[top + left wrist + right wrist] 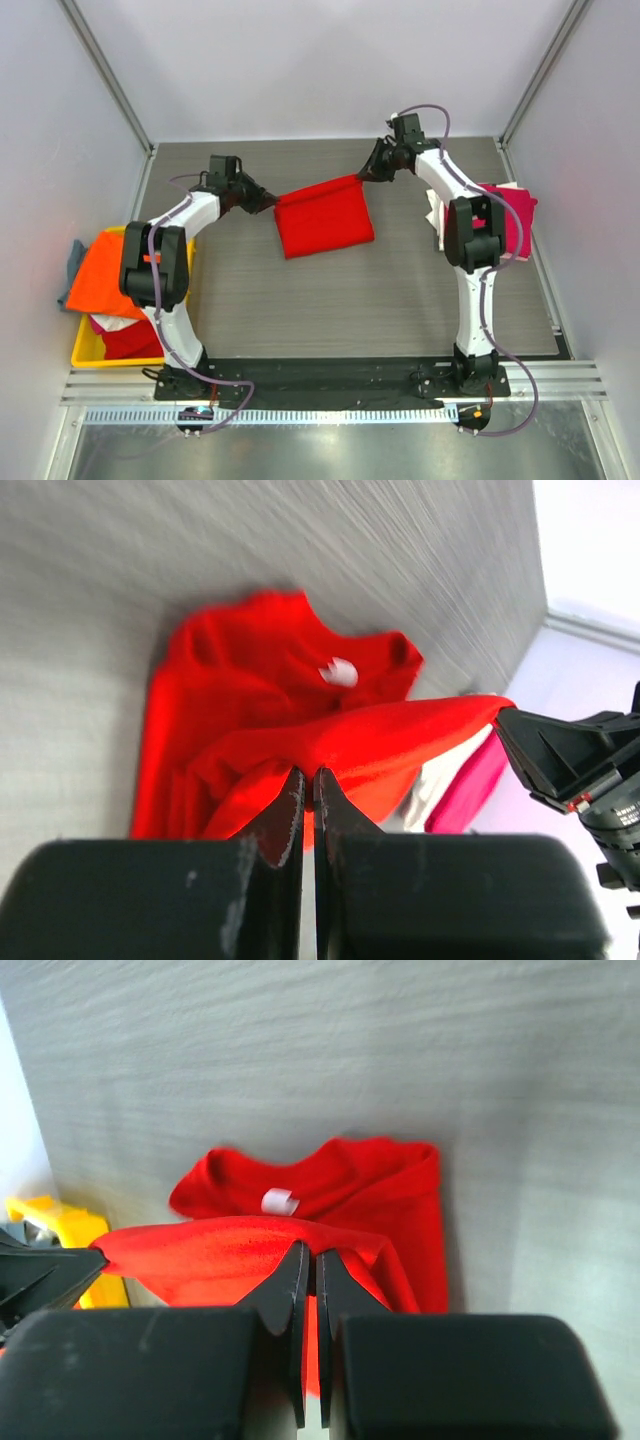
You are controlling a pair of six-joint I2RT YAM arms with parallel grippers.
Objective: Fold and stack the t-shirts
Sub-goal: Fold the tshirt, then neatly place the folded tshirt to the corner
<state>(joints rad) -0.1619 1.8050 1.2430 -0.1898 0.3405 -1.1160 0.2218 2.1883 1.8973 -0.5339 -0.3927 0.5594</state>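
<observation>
A bright red cotton t-shirt is stretched between both arms over the grey wood-grain table, with its lower part lying on the surface. The left pincer is clenched on one raised corner and the right pincer on the other. The wrist views show the round neck and a white label beneath the lifted edge; the sleeves are out of sight. The right arm covers much of the magenta-pink and white shirts. The left arm hides part of the yellow plastic crate, where an orange shirt lies.
</observation>
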